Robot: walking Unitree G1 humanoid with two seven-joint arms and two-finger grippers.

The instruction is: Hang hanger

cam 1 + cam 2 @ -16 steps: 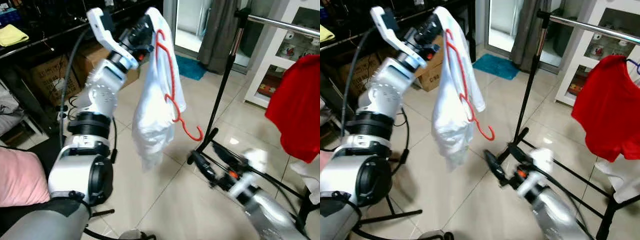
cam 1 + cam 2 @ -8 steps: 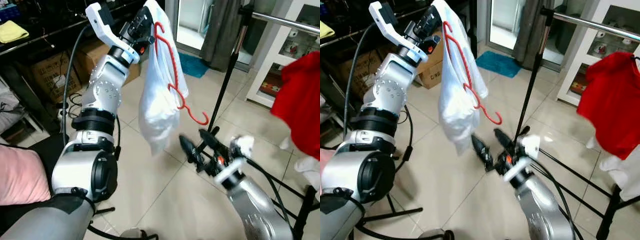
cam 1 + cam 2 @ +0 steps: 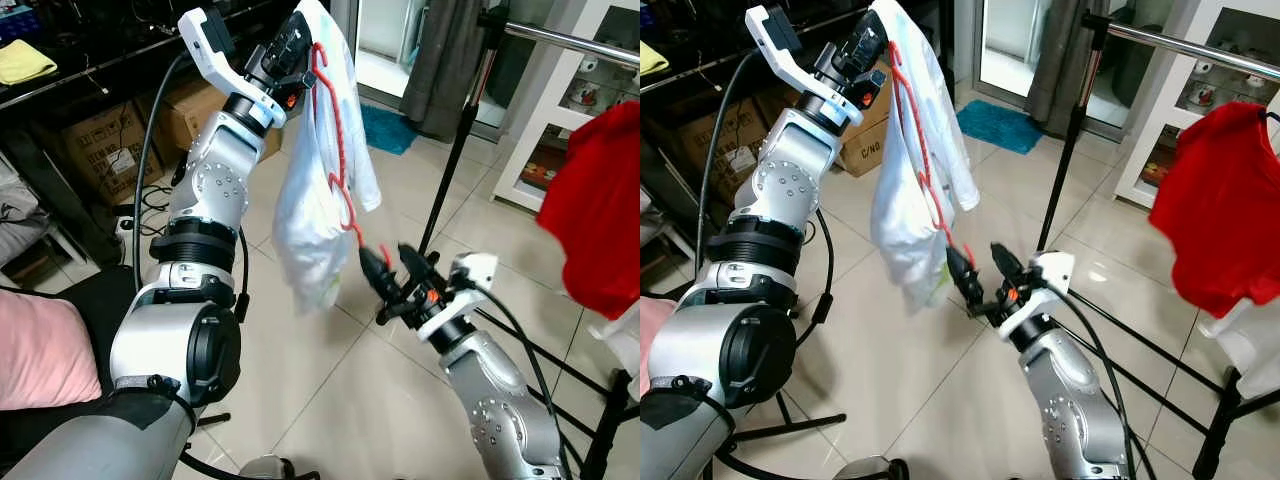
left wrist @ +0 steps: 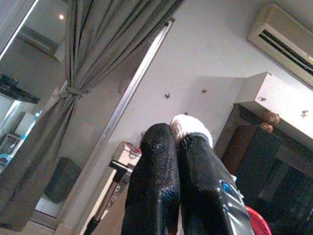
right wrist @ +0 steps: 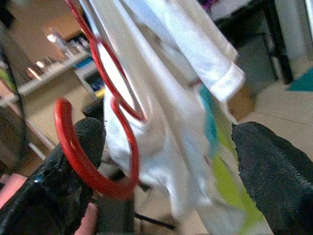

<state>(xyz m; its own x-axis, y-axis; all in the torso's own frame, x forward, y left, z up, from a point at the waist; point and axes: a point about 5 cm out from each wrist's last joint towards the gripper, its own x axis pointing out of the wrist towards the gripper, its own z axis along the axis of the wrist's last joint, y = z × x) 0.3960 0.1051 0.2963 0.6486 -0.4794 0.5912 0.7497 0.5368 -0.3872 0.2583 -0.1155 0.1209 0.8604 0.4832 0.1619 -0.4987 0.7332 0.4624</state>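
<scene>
Red plastic hanger [image 3: 335, 150] carrying a white shirt [image 3: 320, 210] dangles hook-down from the clenched left gripper [image 3: 296, 38] at eleven o'clock. The spread-fingered right gripper [image 3: 392, 272] brackets its hook; hanging on the silver metal rail [image 3: 560, 42] at one o'clock remains.

Free room and obstacles, for you at the controls: the silver horizontal rail [image 3: 570, 45] has a bare stretch between its black upright pole [image 3: 452, 160] and the red garment [image 3: 598, 215] hanging from it. Under that stretch you have open glossy tiled floor [image 3: 330, 390], crossed by the rack's black base bars [image 3: 1140, 350]. The white shirt on its red plastic hanger [image 3: 330, 140] hangs just beside the pole on your left. Cardboard boxes [image 3: 105, 150] crowd the far left.
</scene>
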